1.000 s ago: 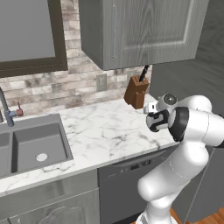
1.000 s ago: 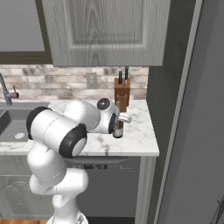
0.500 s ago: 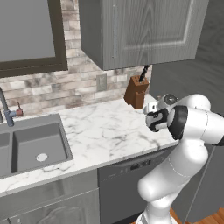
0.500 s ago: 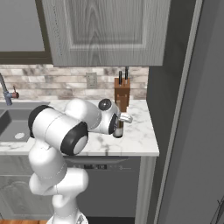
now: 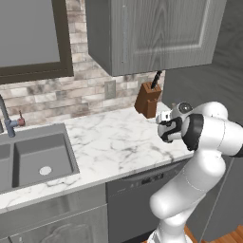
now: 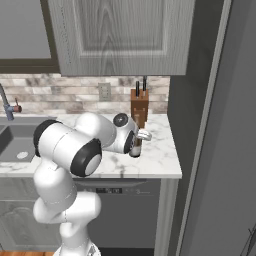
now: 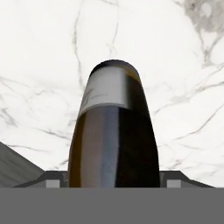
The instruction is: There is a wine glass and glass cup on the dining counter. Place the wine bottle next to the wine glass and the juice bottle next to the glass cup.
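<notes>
Against the pictures of a second and half a second before, the camera had not shifted and nothing on the worktop had moved; my white arm (image 5: 209, 142) kept almost the same pose, with the hand perhaps a shade lower.

The grey panelled wall cabinet (image 6: 120, 35) hung overhead, above a grey-brown brick backsplash (image 5: 71, 95) with a pale wall socket (image 6: 104, 91). A dark-framed window (image 5: 33, 42) sat at the upper left. Below ran the white grey-veined marble worktop (image 5: 114, 137), with the grey sink basin (image 5: 40, 159) sunk into its left part and a grey tap (image 5: 5, 116) behind the basin. A dark dishwasher front (image 6: 120, 215) stood under the worktop, and a tall dark grey panel (image 6: 220, 150) closed the right side.

My arm rose from the base, bent sharply at the elbow, and reached forward over the right end of the worktop, near the brown wooden knife block (image 6: 139, 107) with dark handles.

The small dark, nearly black wine bottle (image 7: 114, 131) with its pale label stood upright on the worktop, just in front of the knife block, under my hand. My jaws (image 7: 113, 181) were set either side of the bottle; whether they were pressing on it I could not tell.
</notes>
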